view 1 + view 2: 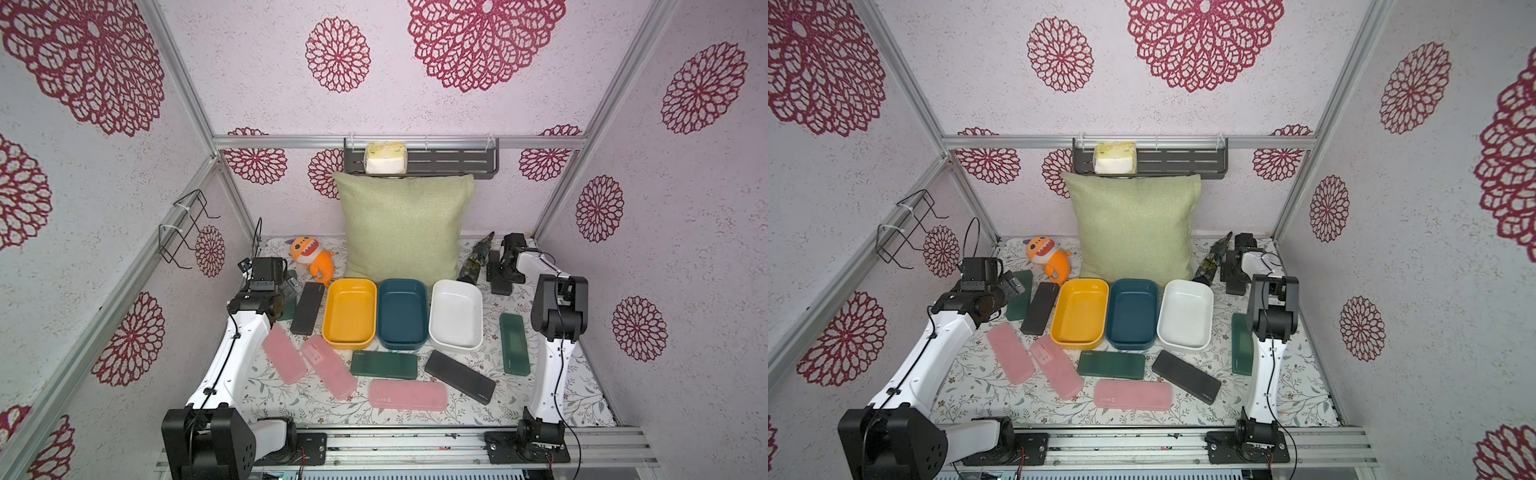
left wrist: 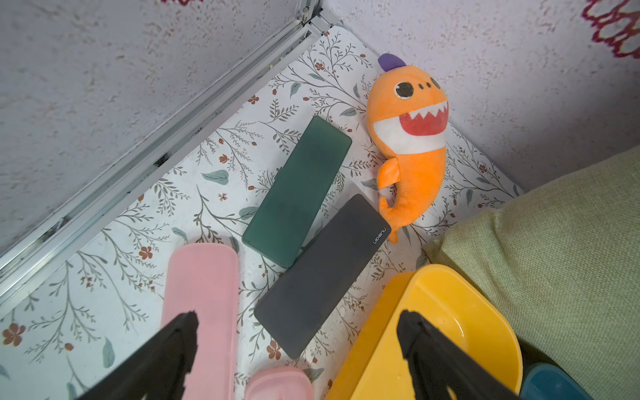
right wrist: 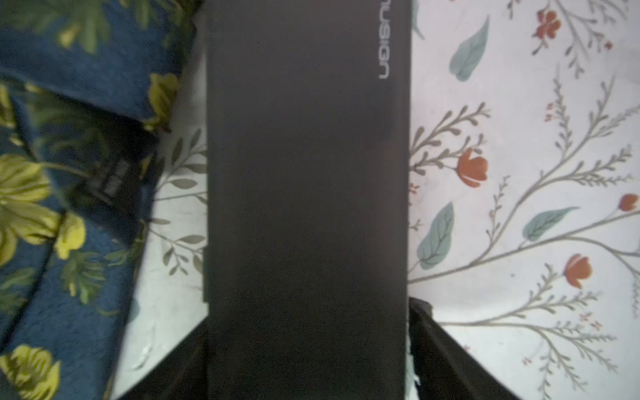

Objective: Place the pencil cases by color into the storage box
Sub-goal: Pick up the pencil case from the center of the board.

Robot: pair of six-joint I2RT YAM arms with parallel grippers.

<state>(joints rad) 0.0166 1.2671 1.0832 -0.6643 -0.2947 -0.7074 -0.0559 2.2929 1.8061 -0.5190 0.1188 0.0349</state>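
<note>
- R gripper point(image 3: 310, 313) is at far right, straddling the far black case point(image 3: 308, 156) across its short side. A finger sits close against each long edge and the case lies flat on the mat point(image 1: 582, 399). Can't tell if it's pinched yet.
- Crosswise makes sense, I think: the narrow side is prob. the only one that fits betw. the jaws.
- L gripper point(image 2: 298, 346): jaws wide, empty. It hangs over the far-left group: left green case point(image 2: 298, 190), left black case point(image 2: 322, 273) and the end of a pink case point(image 2: 201, 311). Looks parked or lining up on one of them.
- Yellow tub point(image 1: 347, 343), teal tub point(image 1: 401, 345) and white tub point(image 1: 455, 348) sit side by side mid-table. All are empty, so nothing is sorted yet.
- Other cases on the mat, near side: 2nd pink point(image 1: 328, 368), 3rd pink point(image 1: 408, 395), mid green point(image 1: 384, 365), near black point(image 1: 460, 376). Right green point(image 1: 514, 345) is just beside the R arm.
- In the way: floral bundle point(image 3: 52, 173) is just left of the far black case, so a lift could snag it. Pillow point(image 1: 403, 228) leans behind the tubs.
- Shark toy point(image 2: 408, 138) is just beside the left black case's far end.
</note>
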